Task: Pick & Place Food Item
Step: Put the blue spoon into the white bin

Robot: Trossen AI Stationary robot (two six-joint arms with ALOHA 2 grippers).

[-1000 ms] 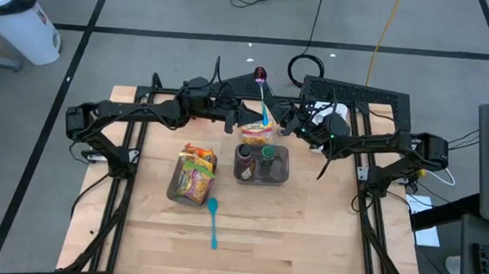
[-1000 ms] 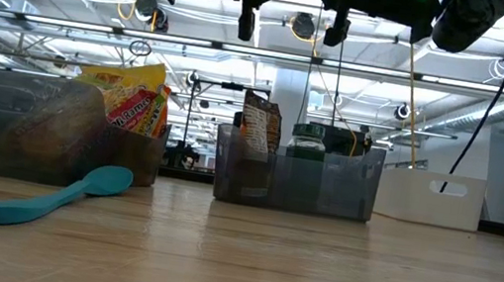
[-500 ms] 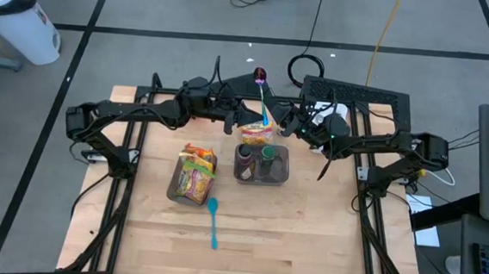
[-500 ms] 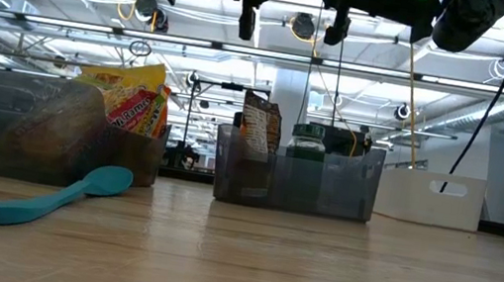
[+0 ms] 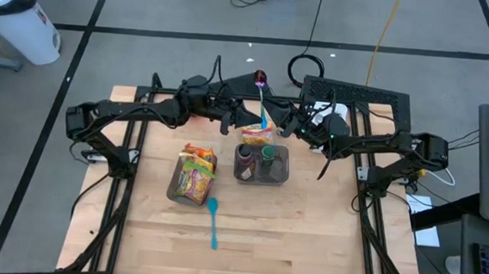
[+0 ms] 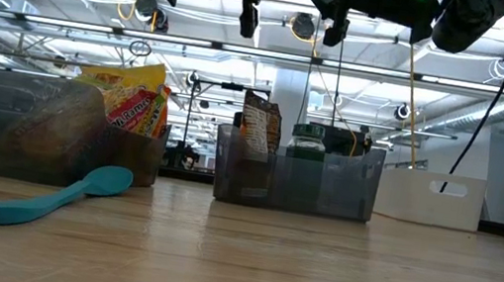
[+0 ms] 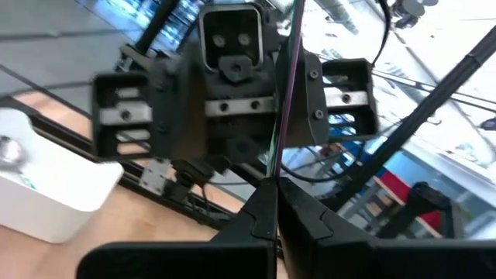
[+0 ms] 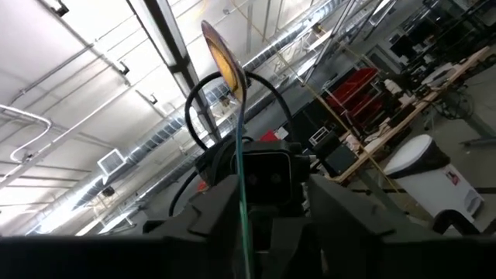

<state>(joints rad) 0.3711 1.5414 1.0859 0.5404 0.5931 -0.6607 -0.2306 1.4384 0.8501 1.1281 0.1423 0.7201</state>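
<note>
We see both dark arms meeting high over the back-centre of the pale wooden table (image 5: 306, 236), near the upper middle of the overhead frame. The left gripper (image 5: 231, 116) and the right gripper (image 5: 287, 123) face each other, with a thin teal-stemmed spoon with a purple bowl (image 5: 264, 95) standing up between them. In the right wrist view the spoon's stem (image 8: 241, 201) runs straight up from between the right gripper's opening dark fingers (image 8: 209, 225), so that pincer is letting go of it. In the left wrist view the left gripper's two fingers (image 7: 260, 221) are pressed together on the same thin stem (image 7: 285, 93), with the other arm's wrist directly ahead.

Just below the grippers, in the centre of the overhead frame, sits a clear smoky plastic bin (image 5: 281, 176) holding a printed snack bag (image 5: 257, 135) and two dark-lidded jars (image 5: 266, 156). To its left lies a second grey bin (image 5: 177, 187) with a yellow-and-red noodle packet (image 5: 193, 178). A turquoise plastic spoon (image 5: 213, 222) lies flat on the table below that bin, in the lower middle. In the low view it rests at lower left (image 6: 49, 196), in front of the left bin.
</note>
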